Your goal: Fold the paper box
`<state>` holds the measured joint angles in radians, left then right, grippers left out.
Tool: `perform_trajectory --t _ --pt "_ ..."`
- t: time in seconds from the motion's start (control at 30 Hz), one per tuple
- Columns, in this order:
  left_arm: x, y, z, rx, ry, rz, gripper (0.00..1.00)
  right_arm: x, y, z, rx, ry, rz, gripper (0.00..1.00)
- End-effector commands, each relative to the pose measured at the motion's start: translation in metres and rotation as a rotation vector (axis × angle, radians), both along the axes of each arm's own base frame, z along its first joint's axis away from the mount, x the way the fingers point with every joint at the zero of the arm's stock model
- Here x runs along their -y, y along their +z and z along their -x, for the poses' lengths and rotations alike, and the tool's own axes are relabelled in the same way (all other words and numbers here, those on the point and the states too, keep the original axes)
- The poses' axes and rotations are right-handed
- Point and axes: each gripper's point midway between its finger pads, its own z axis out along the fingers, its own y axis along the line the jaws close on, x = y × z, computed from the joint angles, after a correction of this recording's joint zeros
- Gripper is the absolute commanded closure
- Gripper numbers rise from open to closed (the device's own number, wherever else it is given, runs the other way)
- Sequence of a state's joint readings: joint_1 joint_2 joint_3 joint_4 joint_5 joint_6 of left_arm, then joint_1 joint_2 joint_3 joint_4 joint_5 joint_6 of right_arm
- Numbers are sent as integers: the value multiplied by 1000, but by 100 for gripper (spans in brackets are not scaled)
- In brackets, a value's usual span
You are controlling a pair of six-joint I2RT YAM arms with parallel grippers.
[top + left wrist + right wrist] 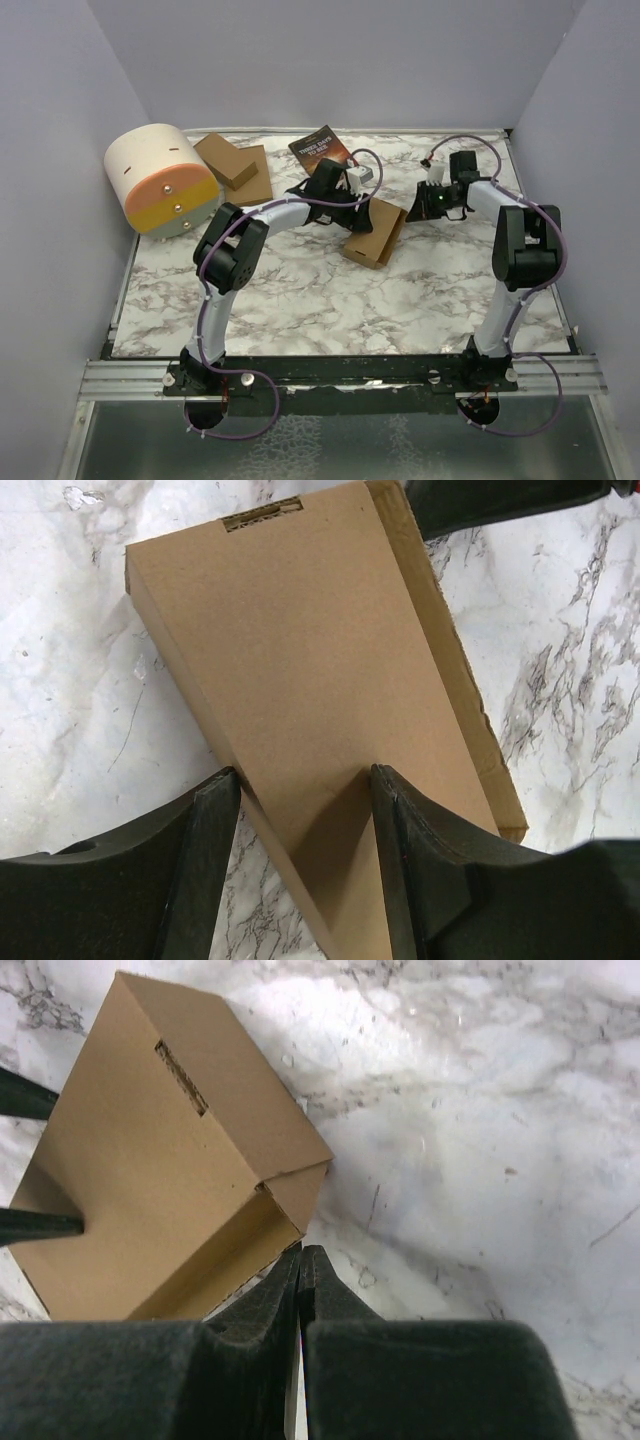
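Top external view has the paper box (375,233) just right of center on the marble table (300,300). It's mostly folded up into a carton, and its upper left end is hidden under the left gripper (362,213), so you can't see the contact from there. Left wrist view helps: the left gripper (305,780) has its jaws about half open. One finger (215,830) sits at the box's left edge, and the other is over the brown face. The box's near end runs off the bottom of the frame, so I can't tell if it's really pinching anything.

In the right wrist view the right gripper (300,1252) has its jaws pressed together, with the tips right by the box's lower right corner. Whether they're touching is hard to say. Both arms reach up the frame and bend in toward the middle. The book (320,148) title at the top reads "Three Days to See".
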<state>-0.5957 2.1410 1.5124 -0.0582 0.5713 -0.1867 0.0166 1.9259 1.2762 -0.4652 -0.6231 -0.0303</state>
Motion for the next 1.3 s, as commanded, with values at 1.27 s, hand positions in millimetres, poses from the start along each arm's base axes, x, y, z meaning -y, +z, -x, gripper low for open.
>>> perform_trajectory --t 1.27 --pt "-69 117 39 408 276 323 35 -62 98 135 930 882 -69 68"
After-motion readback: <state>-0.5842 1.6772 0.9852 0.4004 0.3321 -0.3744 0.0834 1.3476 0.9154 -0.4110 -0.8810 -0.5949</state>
